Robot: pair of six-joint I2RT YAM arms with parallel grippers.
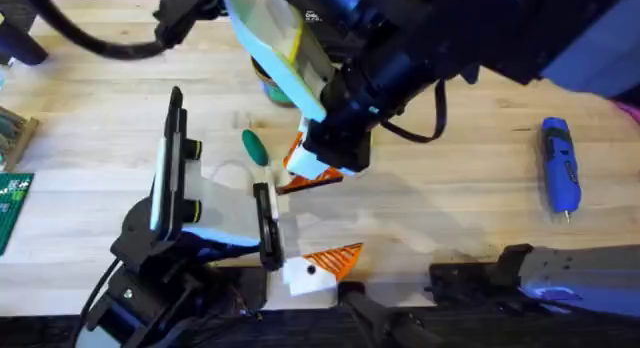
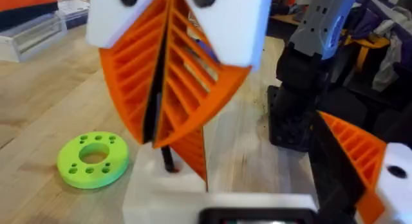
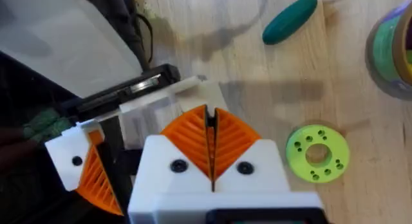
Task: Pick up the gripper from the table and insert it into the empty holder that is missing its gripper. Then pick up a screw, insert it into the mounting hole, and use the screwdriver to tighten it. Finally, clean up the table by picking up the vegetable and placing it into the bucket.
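My right gripper reaches across the middle, its orange pads shut on the orange wedge gripper. The wedge's lower end sits at the white holder on one jaw of my left gripper. That gripper is open, and its other jaw carries an orange ribbed pad. The dark green vegetable lies just left of my right gripper. The bucket stands behind it, mostly hidden by the right arm. The blue screwdriver lies far right. In the right wrist view the pads are pressed together.
A light green disc with holes lies on the wood beside the grippers, near the vegetable and the bucket. A green circuit board lies at the table's left edge.
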